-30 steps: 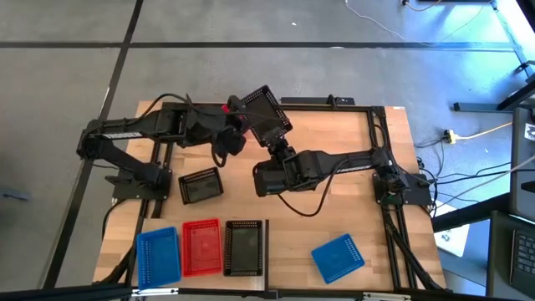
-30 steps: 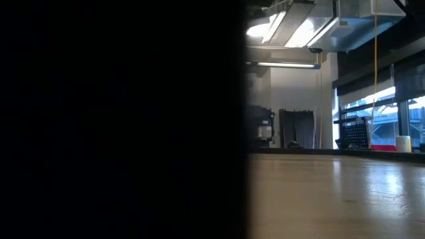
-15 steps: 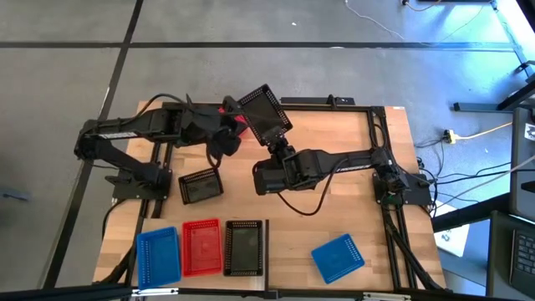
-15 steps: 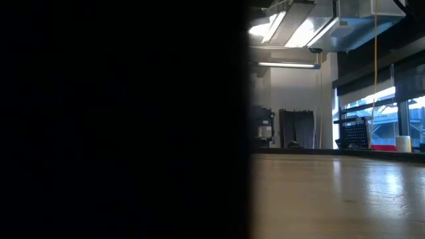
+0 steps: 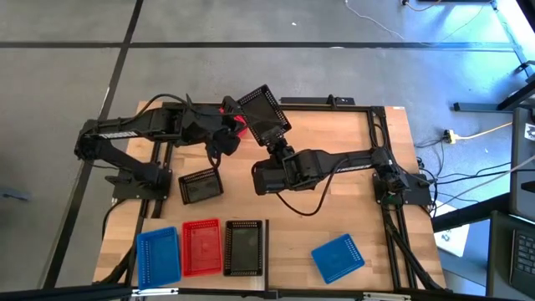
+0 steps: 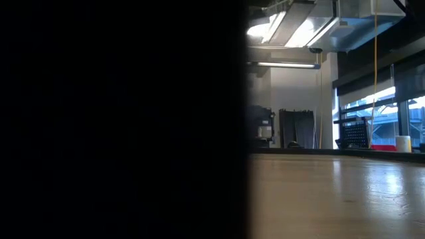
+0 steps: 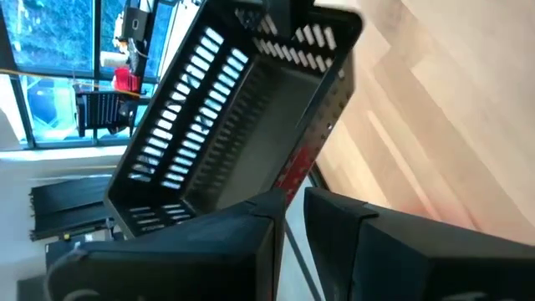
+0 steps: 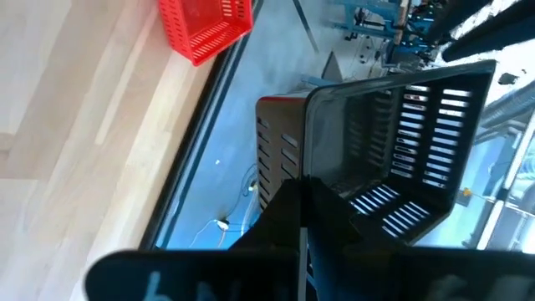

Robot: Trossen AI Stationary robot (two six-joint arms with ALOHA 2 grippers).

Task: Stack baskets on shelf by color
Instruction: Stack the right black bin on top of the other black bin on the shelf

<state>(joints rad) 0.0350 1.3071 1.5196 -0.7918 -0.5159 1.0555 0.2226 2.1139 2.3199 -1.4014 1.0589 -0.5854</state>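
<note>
Nearest the camera edge of the table (image 5: 393, 167), three baskets sit side by side in a row — the blue basket (image 5: 158, 256), the red basket (image 5: 201, 247) and the black basket (image 5: 244, 248) — one of each colour, which reads as the base for three colour stacks. They lie on the tabletop planks; no separate pale shelf panel can be made out from above. Off to their right lies a loose blue basket (image 5: 338, 257), turned at an angle and well apart from the row, probably waiting its turn. Farther in, a second black basket (image 5: 200, 186) rests alone near the left arm's base.

At the far edge, both arms meet over a raised black basket (image 5: 266, 114). The right gripper (image 8: 299, 199) has its fingers pressed shut on that basket's rim, tilting it up off the table. The left gripper (image 7: 288, 219) sits right at the opposite rim with its fingers drawn close together; whether it truly pinches the wall I cannot tell, since the contact is hidden. A red basket behind (image 8: 280, 155) shows just beyond the lifted one — the lift looks meant to free black from red. That red basket by the frame (image 8: 205, 23) stands at the table's edge.
</note>
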